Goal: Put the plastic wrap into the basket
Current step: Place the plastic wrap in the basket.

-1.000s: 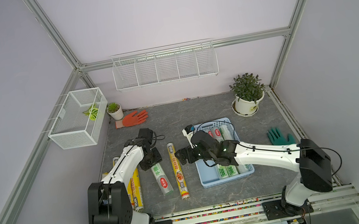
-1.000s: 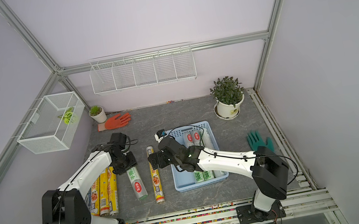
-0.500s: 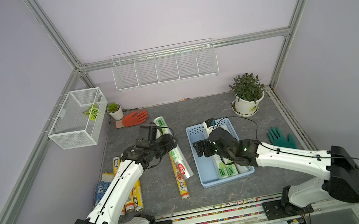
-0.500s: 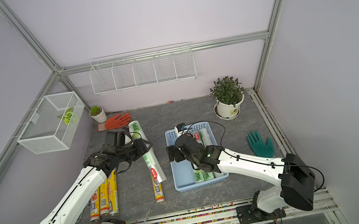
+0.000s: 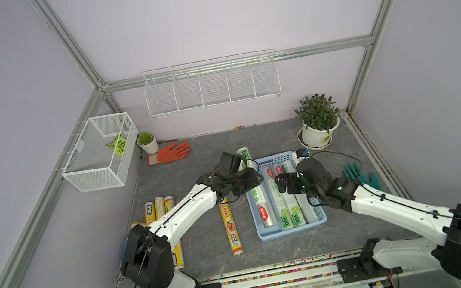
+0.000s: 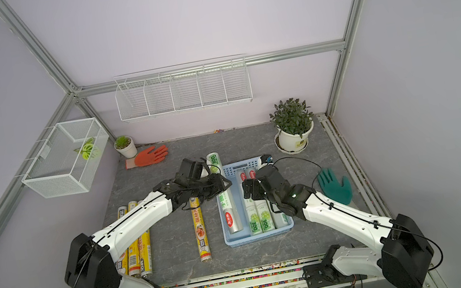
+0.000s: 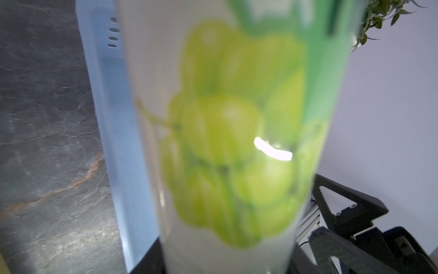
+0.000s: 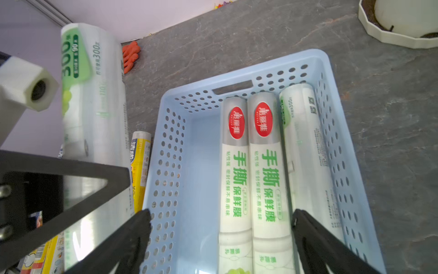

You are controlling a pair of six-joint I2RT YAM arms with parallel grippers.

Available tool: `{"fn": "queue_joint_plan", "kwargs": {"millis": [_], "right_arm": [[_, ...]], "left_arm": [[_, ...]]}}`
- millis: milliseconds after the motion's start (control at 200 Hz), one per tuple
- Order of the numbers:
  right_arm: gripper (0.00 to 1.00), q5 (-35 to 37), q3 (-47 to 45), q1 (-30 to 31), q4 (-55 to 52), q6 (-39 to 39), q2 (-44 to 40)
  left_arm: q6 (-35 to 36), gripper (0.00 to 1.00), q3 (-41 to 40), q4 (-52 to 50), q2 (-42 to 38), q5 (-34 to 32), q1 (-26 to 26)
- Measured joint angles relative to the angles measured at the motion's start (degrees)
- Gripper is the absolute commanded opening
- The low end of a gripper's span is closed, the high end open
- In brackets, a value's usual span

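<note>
The grey stone-patterned desk (image 5: 194, 163) fills the lower middle of both top views. Two white arms come in from the bottom edge, the left arm (image 5: 184, 214) at lower left and the right arm (image 5: 392, 209) at lower right. The light-blue basket (image 5: 293, 231) sits just right of centre, its long sides running up the frame. Three plastic wrap rolls (image 8: 265, 166) lie side by side in its middle and right part. A fourth, a clear-white roll (image 5: 261, 206) with green grape print, runs along the basket's left edge, and its far end sticks out past the upper rim. Whether it touches the basket I cannot tell. The left pincer (image 5: 250, 181) is clenched round its middle. One yellow roll (image 5: 231, 230) lies alone on the desk just left of the basket. Three more yellow rolls (image 5: 159, 207) lie together further left, partly under the left arm. The right pincer (image 8: 220, 213) hangs above the basket, released, its fingers apart with nothing between them.
</note>
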Motion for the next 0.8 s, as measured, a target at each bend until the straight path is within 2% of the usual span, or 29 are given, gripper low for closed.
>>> {"fn": "queue_joint_plan", "kwargs": {"millis": [320,575,800], "right_arm": [[0.98,-2.73,-2.14,-2.27,-3.58,-0.04,-1.73],[0.98,-2.71,-2.14,-2.34,-4.61,-0.28,-1.20],[0.98,-3.17,-2.12,-2.34,-4.66,-0.44,0.98]], "left_arm": [[-0.81,0.17,11.32,-8.15,13.03,-4.92,-3.87],[-0.76,0.21,12.98,-13.73,17.27,-6.03,-4.66],[-0.76,0.29,14.64,-16.11,20.28,-6.75,-4.72]]}}
